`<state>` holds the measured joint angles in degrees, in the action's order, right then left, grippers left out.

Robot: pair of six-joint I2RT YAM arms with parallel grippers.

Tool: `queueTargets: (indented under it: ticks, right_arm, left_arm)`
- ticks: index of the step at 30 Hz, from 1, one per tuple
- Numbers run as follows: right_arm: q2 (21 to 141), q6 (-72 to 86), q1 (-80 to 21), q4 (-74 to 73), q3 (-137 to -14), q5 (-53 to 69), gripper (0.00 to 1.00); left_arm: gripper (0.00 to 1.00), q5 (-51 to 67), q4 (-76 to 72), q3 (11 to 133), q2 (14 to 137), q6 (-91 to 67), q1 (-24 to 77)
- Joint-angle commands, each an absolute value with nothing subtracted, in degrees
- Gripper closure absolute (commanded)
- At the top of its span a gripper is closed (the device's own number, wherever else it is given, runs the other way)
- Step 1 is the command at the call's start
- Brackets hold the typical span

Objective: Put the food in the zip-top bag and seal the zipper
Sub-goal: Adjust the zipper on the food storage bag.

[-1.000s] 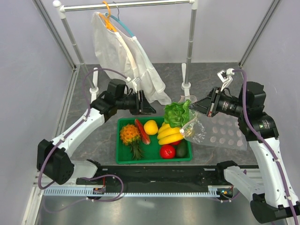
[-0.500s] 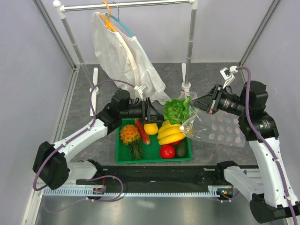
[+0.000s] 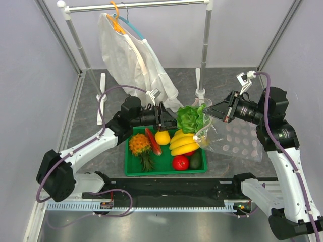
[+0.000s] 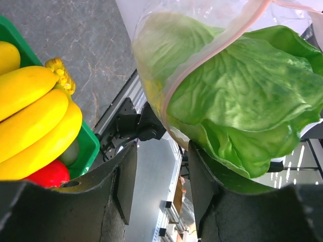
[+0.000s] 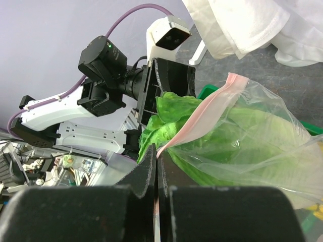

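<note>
Lettuce (image 3: 189, 120) is sitting halfway inside the zip-top bag (image 3: 237, 142) above the counter's middle; right gripper (image 5: 157, 160) is pinching the zipper (image 5: 201, 120), left gripper (image 3: 163, 117) is hovering wide (yellow fruit (image 3: 162, 137), tomato (image 3: 180, 163) and sealing are remaining).

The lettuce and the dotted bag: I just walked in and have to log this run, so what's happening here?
The right gripper is shut on the pink zipper strip, holding the zip-top bag by its mouth. The lettuce head sits partway inside, its leafy end sticking out. The left gripper is open at that exposed end, apparently to push it in. The yellow fruit and the tomato lie in the green tray, not yet bagged.
</note>
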<state>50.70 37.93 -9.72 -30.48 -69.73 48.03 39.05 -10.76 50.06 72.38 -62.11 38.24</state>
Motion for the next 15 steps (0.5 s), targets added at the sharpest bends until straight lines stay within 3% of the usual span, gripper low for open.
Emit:
queueTargets:
  ticks: [1,15]
  right_arm:
    - [50.2,39.4,-9.5,-26.7,-69.6,49.4,1.0]
    - [49.3,40.2,-9.5,-26.3,-67.5,50.8,1.0]
  left_arm:
    - [0.48,37.7,-14.7,49.4,73.6,-66.3,39.2]
    - [0.44,35.5,-17.4,48.0,76.1,-74.6,39.7]
